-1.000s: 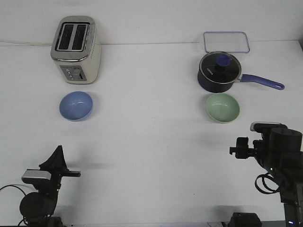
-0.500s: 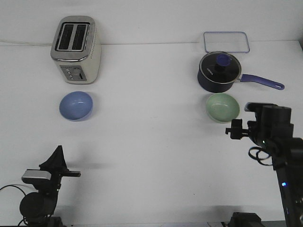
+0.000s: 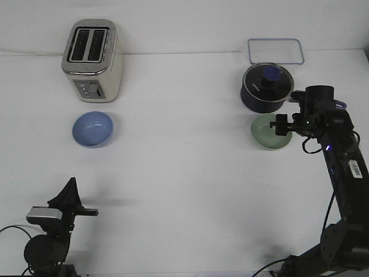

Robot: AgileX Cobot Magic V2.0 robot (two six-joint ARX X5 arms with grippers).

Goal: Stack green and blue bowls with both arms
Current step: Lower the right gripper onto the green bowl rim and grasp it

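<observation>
Green bowl (image 3: 270,131) sits below the saucepan (image 3: 267,88), right gripper (image 3: 281,124) has just swung in and down over its rim, jaw state unclear, grasp looks imminent; left gripper (image 3: 68,195) parked, unclear; blue bowl (image 3: 93,128) untouched by toaster (image 3: 92,60).

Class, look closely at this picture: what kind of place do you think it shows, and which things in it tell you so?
Probably a robot test bench set up like a kitchen counter: a toaster, a lidded saucepan and two small bowls sit on a plain white table, with black robot arms reaching in.
</observation>
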